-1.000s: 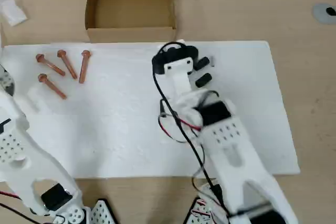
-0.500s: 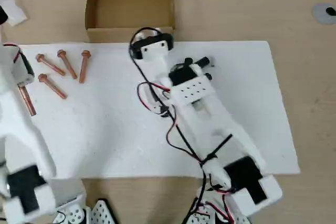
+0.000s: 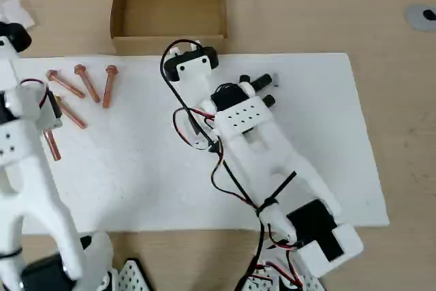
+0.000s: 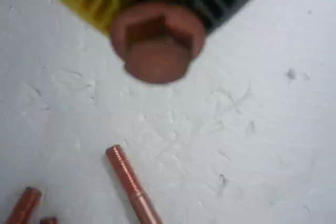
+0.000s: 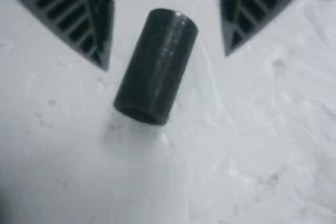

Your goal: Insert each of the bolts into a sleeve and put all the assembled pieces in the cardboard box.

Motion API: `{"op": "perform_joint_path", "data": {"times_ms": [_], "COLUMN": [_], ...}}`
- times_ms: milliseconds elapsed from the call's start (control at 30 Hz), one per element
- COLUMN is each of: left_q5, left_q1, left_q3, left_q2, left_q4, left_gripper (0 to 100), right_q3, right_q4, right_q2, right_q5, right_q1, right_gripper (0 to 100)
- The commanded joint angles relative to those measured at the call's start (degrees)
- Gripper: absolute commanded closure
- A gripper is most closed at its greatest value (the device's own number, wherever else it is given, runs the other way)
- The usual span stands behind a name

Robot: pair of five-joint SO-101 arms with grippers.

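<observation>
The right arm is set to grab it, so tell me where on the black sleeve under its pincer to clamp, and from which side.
Clamp the black sleeve at mid-length, across its round wall, coming straight down from above. It lies on its side on the white foam. The open right pincer straddles it, with one finger beside each long side, so closing should pinch the curved body rather than the open ends.
</observation>
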Motion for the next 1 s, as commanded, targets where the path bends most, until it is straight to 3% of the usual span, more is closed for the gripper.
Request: {"op": "perform_joint_path", "data": {"times_ms": [0, 433, 967], "left_q5": [0.44, 1.05, 2.11], "left_q1": [0.88, 1.41, 0.97], "left_q3": [2.99, 18.2, 19.08], "left_q2": [-8.75, -37.85, -42.42], "left_q4": [-3.43, -9.49, -9.05], "left_gripper": [99, 99, 99], "right_q3": [-0.4, 4.0, 5.67], "right_q4": [-0.18, -4.92, -5.63], "right_q2": [-0.04, -0.04, 6.2], "right_q5": [-0.44, -0.44, -0.44], "right_q1": [0.57, 1.01, 3.12], "right_gripper": [82.0, 82.0, 82.0]}}
